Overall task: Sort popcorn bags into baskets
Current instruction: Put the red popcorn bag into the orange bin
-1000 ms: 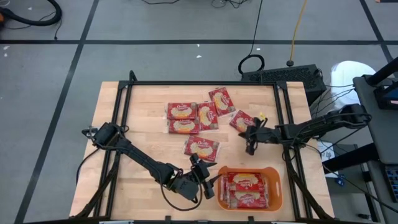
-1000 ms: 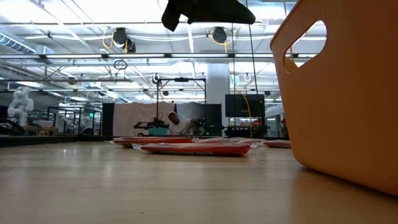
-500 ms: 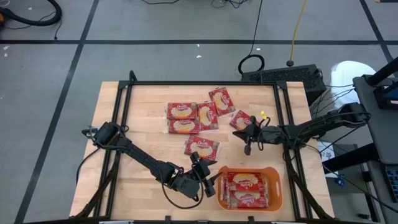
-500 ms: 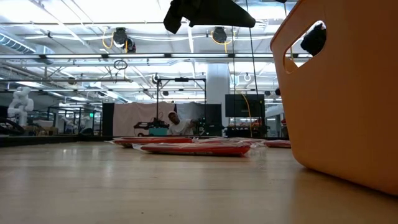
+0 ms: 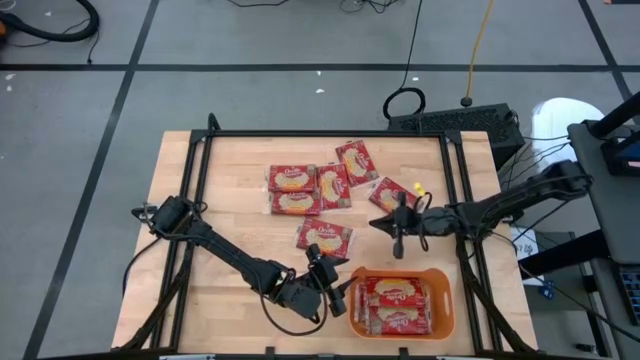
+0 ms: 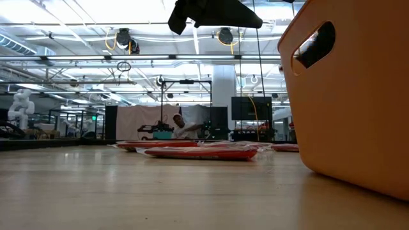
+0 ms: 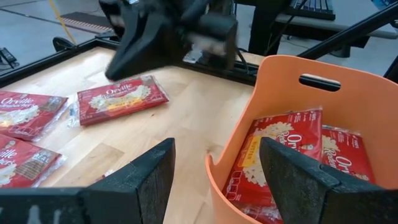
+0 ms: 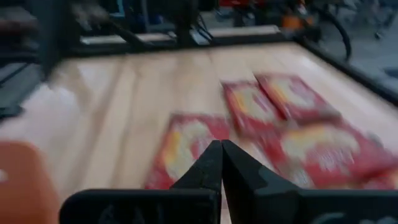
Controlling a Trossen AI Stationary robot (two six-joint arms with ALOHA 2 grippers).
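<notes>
Since a second ago, the right tool has risen higher above the counter, still near the packet by the right rail — its fingers pressed together, holding nothing. It hangs between that packet and the orange basket, and its wrist camera looks past the closed tips at a blurred spread of red packets.

By contrast, the left tool has barely shifted; it sits near the front edge with fingers spread apart and empty, just beside the basket's left wall. One finger stands on each side of that wall's rim as its wrist camera shows it.

Two popcorn bags lie side by side inside the basket, labels up. A single packet lies loose on the counter just behind the left tool. Farther back, a cluster of four packets rests near the counter's middle, some overlapping.

From counter height, the basket's handle slot looms at right, with red packets lying flat in the distance.
</notes>
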